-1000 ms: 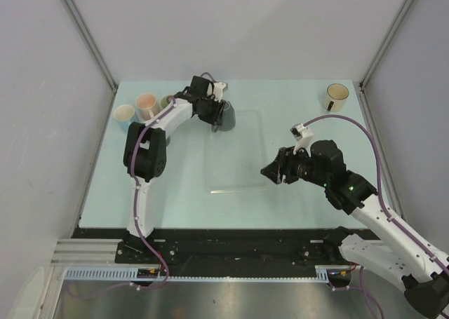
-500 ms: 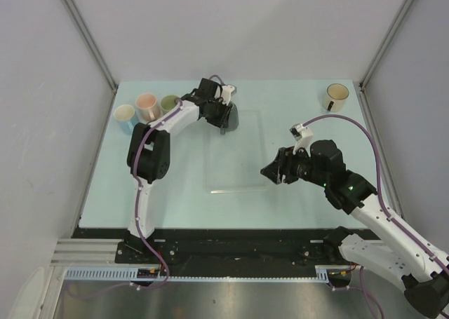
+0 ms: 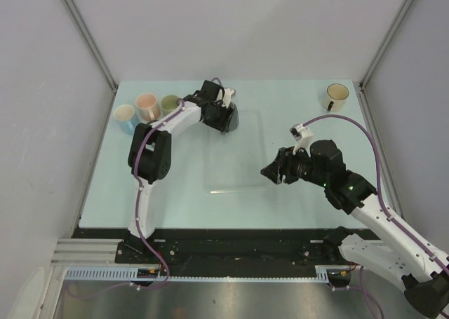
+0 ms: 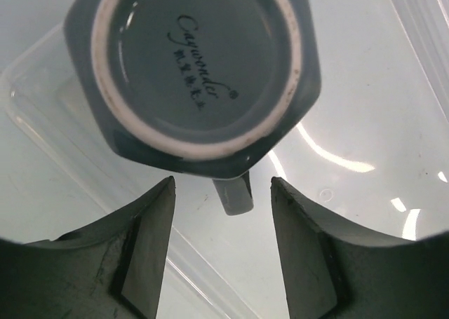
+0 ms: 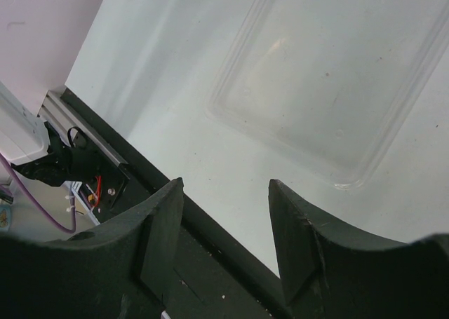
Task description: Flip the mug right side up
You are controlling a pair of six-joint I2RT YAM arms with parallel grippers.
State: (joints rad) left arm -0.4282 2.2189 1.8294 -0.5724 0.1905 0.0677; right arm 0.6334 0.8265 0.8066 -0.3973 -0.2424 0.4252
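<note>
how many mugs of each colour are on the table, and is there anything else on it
light blue mug: 1
pink mug: 1
green mug: 1
dark grey mug, base toward the left wrist camera: 1
cream mug: 1
clear tray: 1
total: 6 things, 5 of them mugs

The top view overlooks the whole worktop [image 3: 302,109] from above. The left wrist view looks down closely at the grey mug [image 4: 200,59], the right wrist view at the front edge of the table; all share the clear tray [image 5: 330,80].
</note>
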